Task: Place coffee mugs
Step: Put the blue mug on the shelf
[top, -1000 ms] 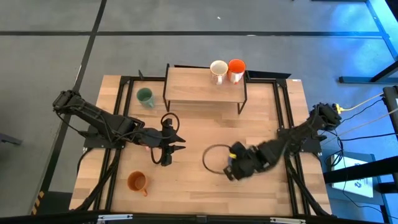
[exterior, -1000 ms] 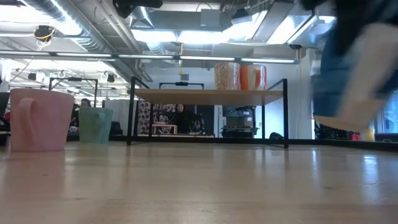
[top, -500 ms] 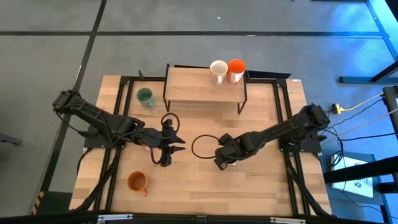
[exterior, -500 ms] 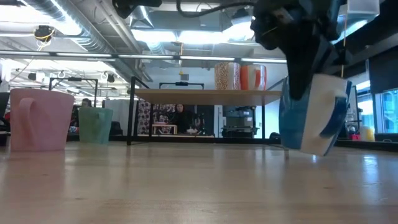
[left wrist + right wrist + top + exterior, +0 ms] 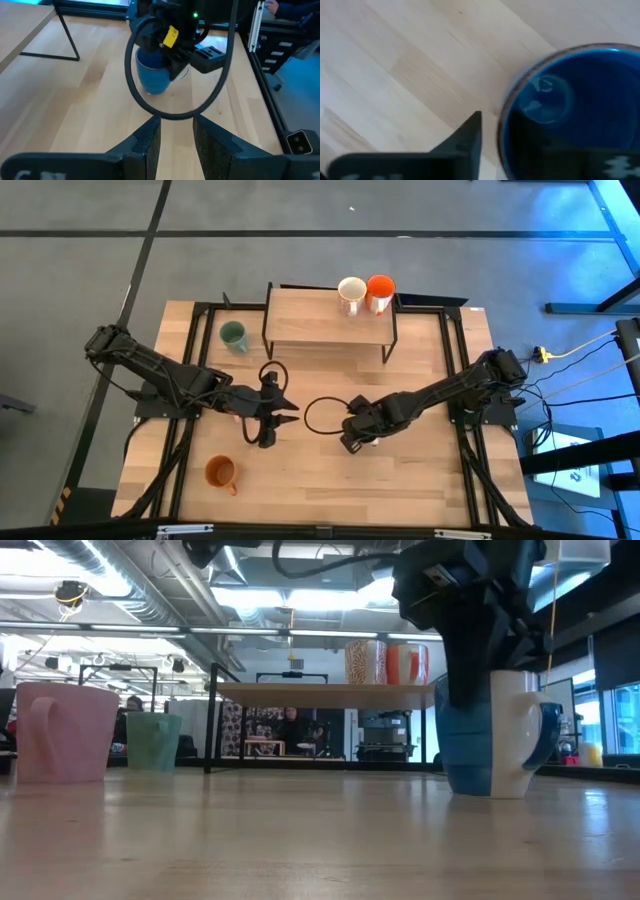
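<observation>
The blue mug stands upright on its base in the middle of the table, also seen in the left wrist view. My right gripper points down over it, open, one finger outside the rim with bare wood between, the other over the hollow. My left gripper hovers open to the mug's left with nothing between its fingers. A white mug and an orange-red mug stand on the shelf. My right gripper straddles the blue mug's wall from above. The outer finger stands apart from the wall. The inner finger is lost in the dark inside the mug, so I cannot tell whether it touches. The mug rests on the table on its own base.
A green mug stands at the far left and an orange-brown mug at the near left. A pink mug shows at the left of the low view. Black cable loops hang from both wrists. Bare wood lies near right.
My right gripper has gone toward the table's left and down with the blue mug. The mug hung tilted and clear of the table; now it stands upright on the wood.
</observation>
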